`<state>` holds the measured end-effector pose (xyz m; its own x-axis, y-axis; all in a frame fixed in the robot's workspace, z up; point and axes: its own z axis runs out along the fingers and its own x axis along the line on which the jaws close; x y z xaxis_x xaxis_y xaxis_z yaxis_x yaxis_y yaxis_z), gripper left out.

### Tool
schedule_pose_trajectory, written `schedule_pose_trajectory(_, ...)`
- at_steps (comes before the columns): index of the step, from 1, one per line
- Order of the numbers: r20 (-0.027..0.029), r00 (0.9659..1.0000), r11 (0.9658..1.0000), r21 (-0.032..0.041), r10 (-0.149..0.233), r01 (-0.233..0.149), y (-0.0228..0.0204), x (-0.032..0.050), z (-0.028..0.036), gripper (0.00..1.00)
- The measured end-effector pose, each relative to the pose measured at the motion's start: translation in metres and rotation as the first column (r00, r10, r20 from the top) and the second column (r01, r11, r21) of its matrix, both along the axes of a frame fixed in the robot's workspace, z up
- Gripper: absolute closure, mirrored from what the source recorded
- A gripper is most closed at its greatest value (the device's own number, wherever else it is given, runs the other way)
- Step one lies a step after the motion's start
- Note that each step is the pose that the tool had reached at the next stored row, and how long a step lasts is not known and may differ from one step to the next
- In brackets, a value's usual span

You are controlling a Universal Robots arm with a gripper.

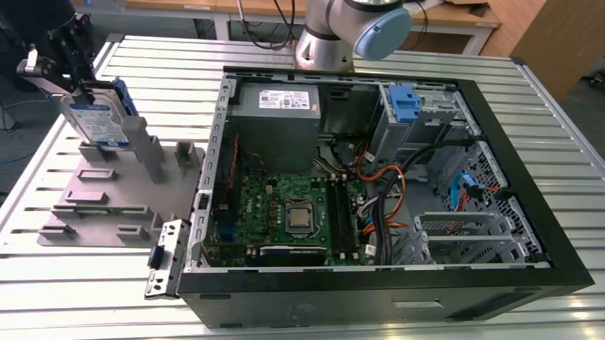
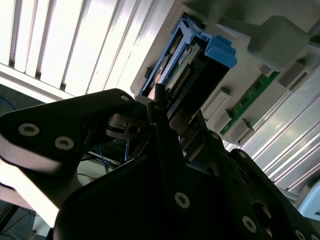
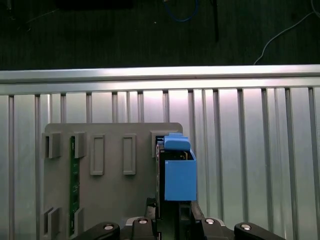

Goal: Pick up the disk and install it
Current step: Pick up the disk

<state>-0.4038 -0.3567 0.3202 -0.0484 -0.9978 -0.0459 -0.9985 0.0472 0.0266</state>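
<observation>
Pickup looks to be your step. The disk (image 1: pixel 95 122) stands on edge in the grey holder (image 1: pixel 113 202) on the bench (image 1: pixel 66 290), at the exterior view's left, with the gripper (image 1: pixel 81 71) right at its top. You cannot tell whether the jaws are clenched. Lifting likely calls for a firm hold and a straight pull.

Looked like a robotics lab or workshop to me: ribbed aluminium bench (image 1: pixel 85 297), robot arm base (image 1: pixel 324 53) at top centre, an opened computer tower (image 1: pixel 378 297) on it, wooden desks (image 1: pixel 180 6) and loose cables (image 1: pixel 248 21) along the top edge.
</observation>
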Motion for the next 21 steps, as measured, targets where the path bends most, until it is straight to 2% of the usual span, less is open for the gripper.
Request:
schedule_pose_trajectory(6, -0.0003, 0.9997, 0.9997, -0.0001, 0.024, -0.024, 0.0, 0.0, 0.0, 0.65)
schedule_pose_trajectory(21, -0.0002, 0.9995, 0.9995, 0.0024, 0.032, -0.032, 0.0, 0.0, -0.0001, 0.65)
